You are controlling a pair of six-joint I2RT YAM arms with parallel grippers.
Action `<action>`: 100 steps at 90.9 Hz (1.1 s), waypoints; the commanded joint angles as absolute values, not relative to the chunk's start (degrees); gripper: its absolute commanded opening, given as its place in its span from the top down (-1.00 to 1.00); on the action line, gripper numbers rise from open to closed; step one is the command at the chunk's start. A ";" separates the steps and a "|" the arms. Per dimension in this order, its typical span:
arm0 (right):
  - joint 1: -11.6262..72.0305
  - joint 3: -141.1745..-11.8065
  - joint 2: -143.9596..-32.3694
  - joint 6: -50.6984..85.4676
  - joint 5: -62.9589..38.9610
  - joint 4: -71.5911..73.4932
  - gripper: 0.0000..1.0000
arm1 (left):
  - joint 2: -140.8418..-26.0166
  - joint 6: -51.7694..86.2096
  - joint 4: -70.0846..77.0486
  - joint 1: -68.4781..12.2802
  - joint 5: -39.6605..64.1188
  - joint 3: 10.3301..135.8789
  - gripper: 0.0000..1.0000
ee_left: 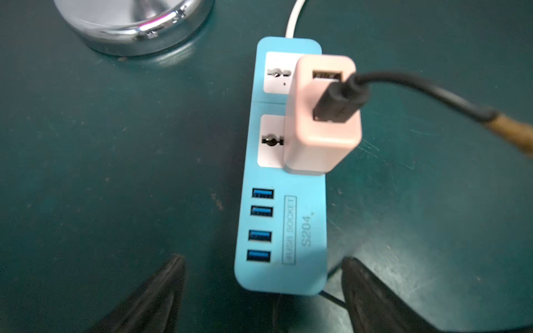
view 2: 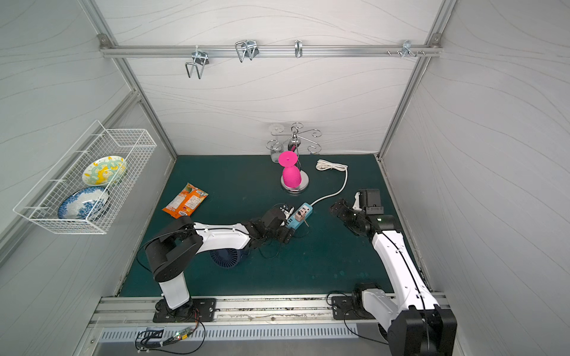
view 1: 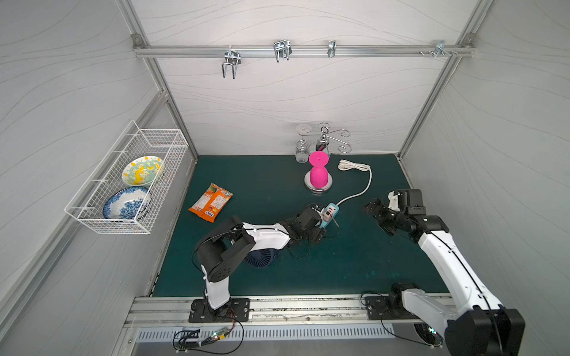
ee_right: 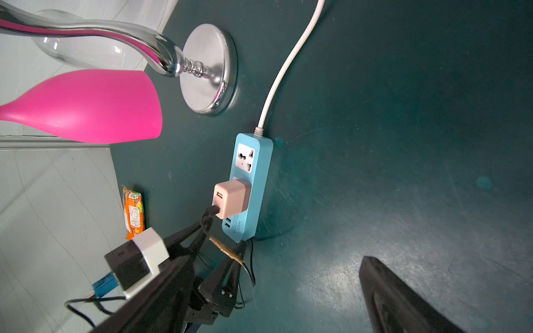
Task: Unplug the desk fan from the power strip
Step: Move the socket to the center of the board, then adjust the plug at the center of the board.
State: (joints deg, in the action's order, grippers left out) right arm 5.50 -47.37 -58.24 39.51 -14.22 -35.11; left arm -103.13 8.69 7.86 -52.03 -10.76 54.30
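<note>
While pink plug (ee_left: 323, 115) sits in power strip (ee_left: 281, 245), left claw (ee_left: 264, 291) open astride strip end, right claw (view 1: 377, 217) open, empty.

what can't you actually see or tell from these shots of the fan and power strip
- desk fan: mostly hidden under the left arm in both top views; absent from both wrist views.
- pink plug: its prongs are hidden by its own body on the power strip, so seating depth is unclear.
- right gripper: both fingers show in the right wrist view, cut by the edge.
- black cable: leaves the left wrist view's edge.
</note>
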 commanded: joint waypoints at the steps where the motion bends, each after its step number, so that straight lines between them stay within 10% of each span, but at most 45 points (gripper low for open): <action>1: 5.35 -46.76 -58.20 39.88 -14.83 -35.28 -0.89 | -100.55 9.70 7.19 -52.30 -13.19 54.39 -0.69; 100: 5.28 -46.87 -55.80 40.28 -14.74 -35.64 -0.88 | -98.50 20.18 1.06 -61.94 -17.98 47.23 -0.54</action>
